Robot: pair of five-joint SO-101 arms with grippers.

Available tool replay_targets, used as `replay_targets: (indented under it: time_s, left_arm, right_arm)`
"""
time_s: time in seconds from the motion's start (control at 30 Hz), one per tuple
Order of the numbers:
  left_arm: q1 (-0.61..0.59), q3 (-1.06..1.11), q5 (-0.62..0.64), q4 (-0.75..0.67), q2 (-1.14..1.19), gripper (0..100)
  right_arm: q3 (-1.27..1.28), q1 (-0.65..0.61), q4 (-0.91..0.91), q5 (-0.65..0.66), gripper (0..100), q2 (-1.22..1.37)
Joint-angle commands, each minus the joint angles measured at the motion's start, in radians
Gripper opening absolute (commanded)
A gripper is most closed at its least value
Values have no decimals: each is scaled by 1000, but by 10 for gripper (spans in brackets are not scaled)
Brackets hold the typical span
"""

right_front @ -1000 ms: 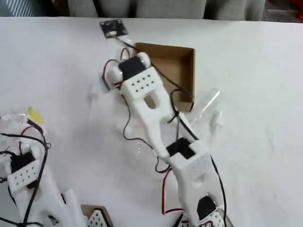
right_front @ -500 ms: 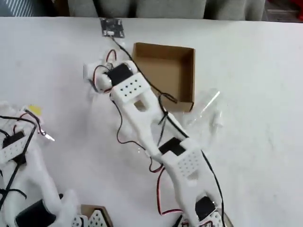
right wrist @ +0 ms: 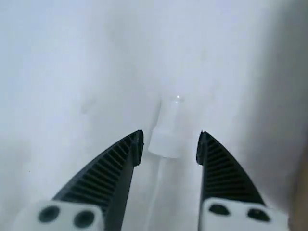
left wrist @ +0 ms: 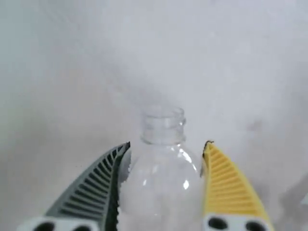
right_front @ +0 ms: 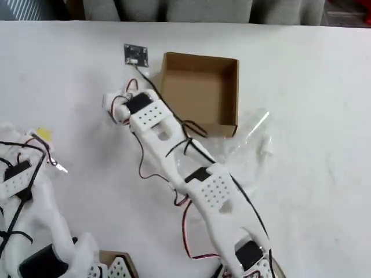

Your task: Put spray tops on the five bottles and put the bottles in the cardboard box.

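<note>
A clear bottle [left wrist: 161,178] with a bare open neck stands between the grey and yellow fingers of my left gripper [left wrist: 167,144], which is shut on its body. In the high view that gripper's yellow finger [right_front: 43,135] sits at the table's left edge. My right gripper [right wrist: 170,133] is open, its black fingers on either side of a white spray top [right wrist: 164,142] lying on the table. In the high view the right gripper [right_front: 113,105] hangs just left of the brown cardboard box [right_front: 236,92], whose inside looks bare.
Clear bottles [right_front: 252,130] and a spray top with its tube [right_front: 266,145] lie on the table right of the box. A small circuit board [right_front: 135,55] on a cable lies behind the right gripper. A cardboard piece [right_front: 113,258] shows at the front edge.
My right arm has swung left, from over the box's left edge to the table beside it. The left arm has shifted and turned at the table's left side.
</note>
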Motion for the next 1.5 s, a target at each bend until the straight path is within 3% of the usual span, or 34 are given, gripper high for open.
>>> replay_targets:
  time_s: [0.0, 0.13, 0.43, 0.63, 0.73, 1.0, 1.17, 1.3, 1.47]
  left_arm:
    - [45, -58, -35, -2, 1, 20]
    - [59, -58, -121, -2, 1, 20]
    - [59, -58, -120, -5, 1, 20]
    - [59, -58, -120, -6, 1, 20]
    - [61, -58, -120, -6, 1, 20]
    - [94, -58, -126, -8, 1, 20]
    - [142, -57, -126, -2, 1, 20]
    - [219, -63, -126, -8, -1, 20]
    - [335, -94, -126, -2, -54, 20]
  right_arm:
    - [-26, -18, -61, -3, 155, 28]
    - [-101, -27, -10, -3, 155, 47]
    - [-249, -30, 28, -3, 153, 166]
    - [-396, -27, 99, 15, 11, 246]
    - [-456, -27, 136, 81, 22, 271]
    - [-657, -24, 335, 94, 16, 245]
    - [-907, 22, 613, 215, 16, 179]
    - [-881, 111, 794, 299, 16, 8]
    - [-861, 246, 828, 374, 16, -191]
